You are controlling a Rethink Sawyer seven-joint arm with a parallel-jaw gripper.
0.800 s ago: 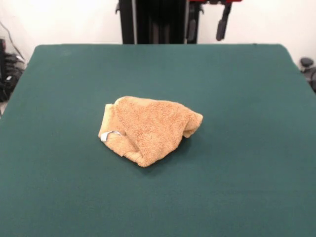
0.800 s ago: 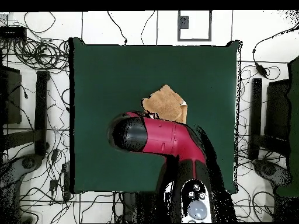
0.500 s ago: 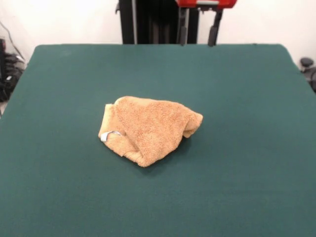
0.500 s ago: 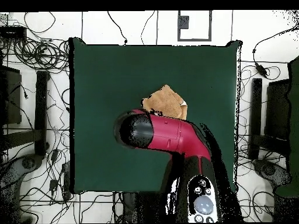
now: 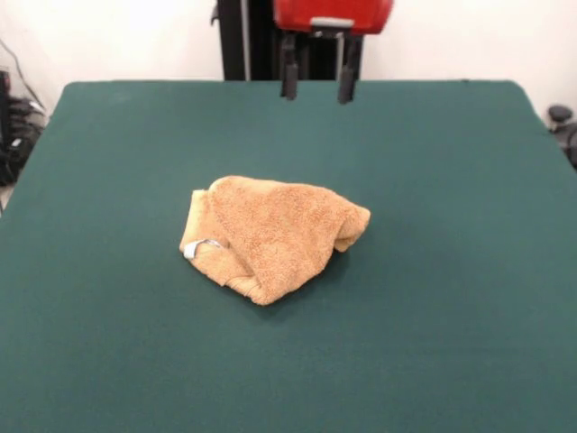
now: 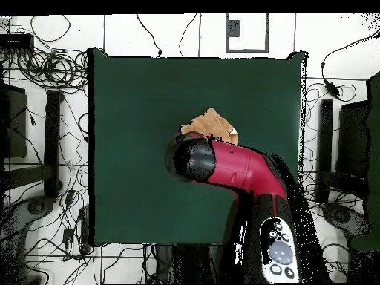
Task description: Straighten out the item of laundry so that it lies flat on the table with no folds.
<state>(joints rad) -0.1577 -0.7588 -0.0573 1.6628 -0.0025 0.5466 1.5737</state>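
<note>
The orange-tan terry towel [image 5: 270, 234] lies crumpled in a folded heap at the middle of the dark green table [image 5: 451, 298]. Its small white tag [image 5: 203, 245] shows at the heap's left edge. My gripper [image 5: 315, 88] hangs at the top of the front view, above the table's far part and behind the towel. Its two black fingers stand apart, open and empty. In the overhead view the red arm [image 6: 230, 167] covers only an edge of the towel [image 6: 215, 122]; most of it shows.
Cables and stands [image 6: 44, 111] lie on the floor around the table. The robot's black pedestal [image 5: 261, 41] stands at the table's far edge.
The gripper has moved left and lower in the front view, closer to the towel. In the overhead view the arm has swung further over the towel's edge. The towel has not moved.
</note>
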